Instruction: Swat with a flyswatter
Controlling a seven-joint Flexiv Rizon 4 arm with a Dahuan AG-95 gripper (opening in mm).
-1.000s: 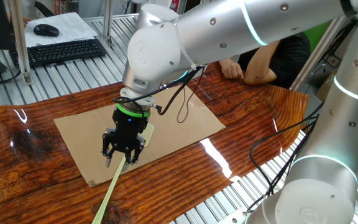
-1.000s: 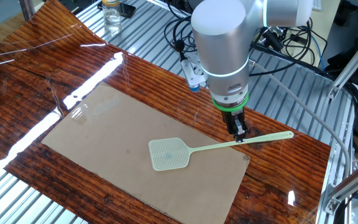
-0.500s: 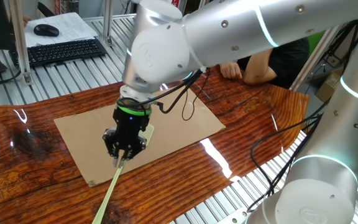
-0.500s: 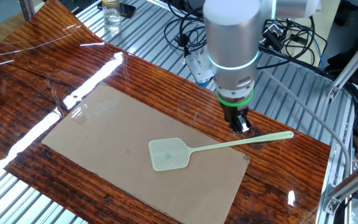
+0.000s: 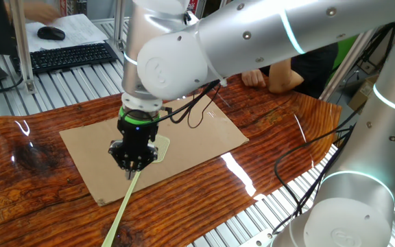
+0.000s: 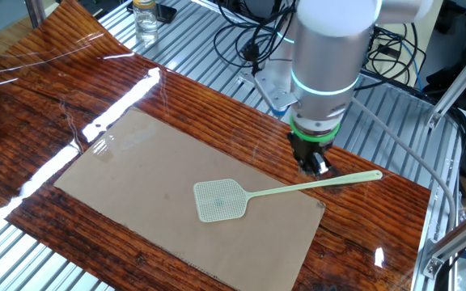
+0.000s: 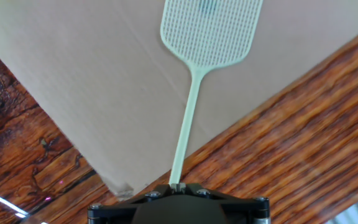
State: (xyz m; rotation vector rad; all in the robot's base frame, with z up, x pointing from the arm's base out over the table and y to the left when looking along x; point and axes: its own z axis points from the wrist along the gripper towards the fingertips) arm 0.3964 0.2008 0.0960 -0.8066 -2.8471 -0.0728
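Observation:
The pale yellow-green flyswatter [image 6: 221, 200] lies flat on the cardboard sheet [image 6: 136, 174]. Its mesh head is near the sheet's middle and its thin handle [image 6: 346, 179] runs out over the wooden table. My gripper [image 6: 315, 168] points down right over the handle, about two thirds of the way along from the head. In one fixed view the gripper [image 5: 134, 167] hides that part and the handle [image 5: 123, 209] comes out below it. In the hand view the flyswatter [image 7: 211, 31] runs straight down to the hand's black body. The fingertips are closed above the handle, holding nothing.
The wooden table [image 6: 71, 89] carries the cardboard. A clear jar [image 6: 144, 20] stands at its far corner. A keyboard [image 5: 67, 55] and mouse lie on the bench behind. A person's arm [image 5: 280, 72] rests at the table's far side. Cables [image 6: 241, 40] lie behind the arm.
The arm's upper joints have swung round and the gripper has turned and risen slightly over the handle. The flyswatter lies where it was.

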